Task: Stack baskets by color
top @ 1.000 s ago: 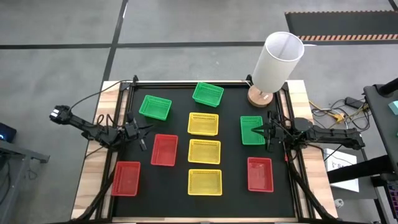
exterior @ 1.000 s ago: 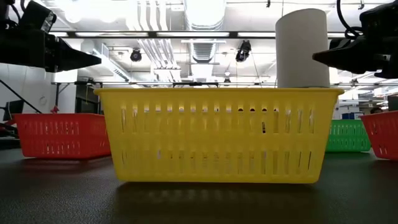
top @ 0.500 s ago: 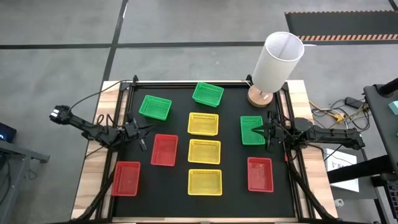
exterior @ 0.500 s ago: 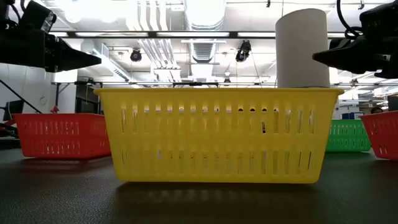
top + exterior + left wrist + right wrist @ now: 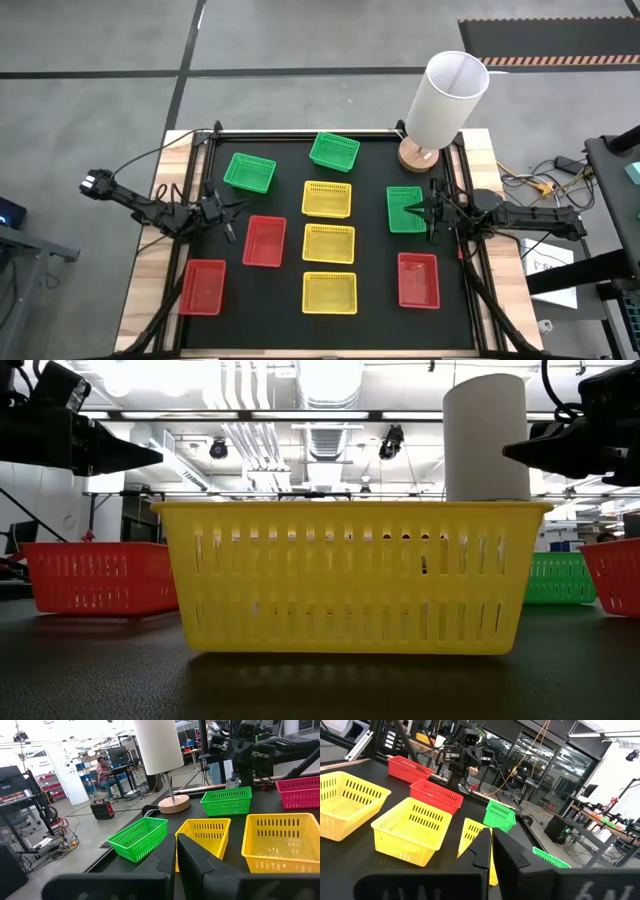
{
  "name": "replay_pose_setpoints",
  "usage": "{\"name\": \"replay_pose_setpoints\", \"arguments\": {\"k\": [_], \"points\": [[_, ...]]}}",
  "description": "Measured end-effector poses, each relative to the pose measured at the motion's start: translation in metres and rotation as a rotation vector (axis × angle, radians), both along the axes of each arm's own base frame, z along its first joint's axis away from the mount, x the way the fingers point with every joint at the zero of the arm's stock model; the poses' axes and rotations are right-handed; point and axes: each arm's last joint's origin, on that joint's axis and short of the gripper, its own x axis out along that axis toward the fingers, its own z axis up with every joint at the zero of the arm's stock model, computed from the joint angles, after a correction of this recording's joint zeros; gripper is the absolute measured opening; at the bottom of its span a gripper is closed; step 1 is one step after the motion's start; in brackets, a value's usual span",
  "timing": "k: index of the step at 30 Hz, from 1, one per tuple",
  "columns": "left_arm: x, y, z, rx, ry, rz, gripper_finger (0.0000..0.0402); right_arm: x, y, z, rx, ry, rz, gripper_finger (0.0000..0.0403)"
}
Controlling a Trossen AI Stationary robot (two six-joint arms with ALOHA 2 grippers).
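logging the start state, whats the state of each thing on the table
green baskets: three, apart, unstacked
yellow baskets: three in a column, unstacked
red baskets: three, apart, unstacked
white cylinder: upright on its wooden base
left gripper: shut, empty
right gripper: shut, empty, over a green basket

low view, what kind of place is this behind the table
Most likely a robotics lab or workshop in an industrial hall. The low view shows exposed ceiling ducts and pipes; the left wrist view shows a person at a desk and trailing floor cables; the right wrist view shows glass partitions.
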Motion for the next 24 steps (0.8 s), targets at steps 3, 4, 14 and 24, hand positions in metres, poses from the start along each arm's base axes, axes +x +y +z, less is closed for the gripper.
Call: {"name": "replay_pose_setpoints", "arguments": {"k": [3,4,14,24], "points": [[0.0,0.0,0.0,0.0,0.0,0.0,0.0,0.0,0.0,0.0,0.0,0.0,0.0,0.0009],[0.0,0.0,0.0,0.0,0.0,0.0,0.0,0.0,0.0,0.0,0.0,0.0,0.0,0.0009],[0.0,0.0,0.0,0.0,0.0,0.0,0.0,0.0,0.0,0.003,-0.035,-0.034,0.001,0.0009],[0.001,-0.002,0.001,-0.143,-0.069,-0.063,0.0,-0.001,0.0,0.011,0.677,-0.135,0.032,0.0009]]}}
